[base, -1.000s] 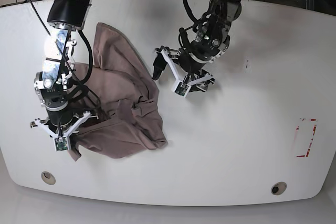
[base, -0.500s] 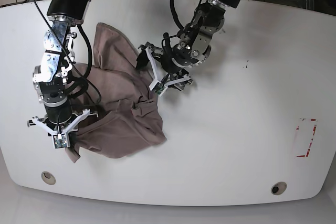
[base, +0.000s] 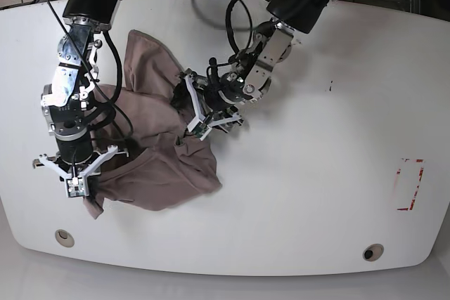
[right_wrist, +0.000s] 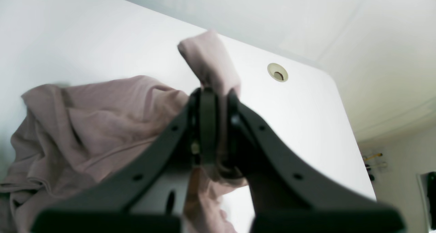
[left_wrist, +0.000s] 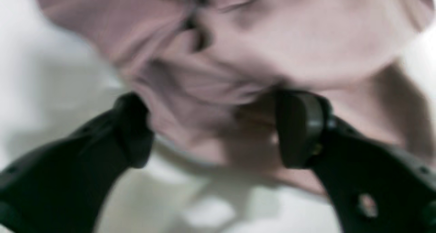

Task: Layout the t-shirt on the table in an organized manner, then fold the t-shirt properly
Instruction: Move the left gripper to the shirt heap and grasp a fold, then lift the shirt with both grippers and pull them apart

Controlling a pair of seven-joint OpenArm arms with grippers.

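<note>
Gloss is showing across the white surface (base: pixel 302 194), which is filling most of the base view, with its two round grommet holes (base: pixel 65 237) sitting along the near edge and a red-white tape rectangle (base: pixel 409 184) lying near the right end; dark floor and cables are running behind the far edge. Bare room is lying open over the whole right half and along the near strip, while the t-shirt (base: pixel 158 142) is sitting crumpled on the left half, well inside the edges. The right pincer (base: pixel 76 186) is pinching a fold at the near-left corner of the cloth, its jaws closed tight with fabric poking out between them in the right wrist view (right_wrist: pixel 218 124). The left pincer (base: pixel 199 109) is pressing down at the shirt's right edge, its jaws standing wide apart with bunched cloth sitting between them (left_wrist: pixel 214 130); that view is blurred, so whether the fingers (left_wrist: pixel 299 129) are gripping the cloth I cannot tell.
</note>
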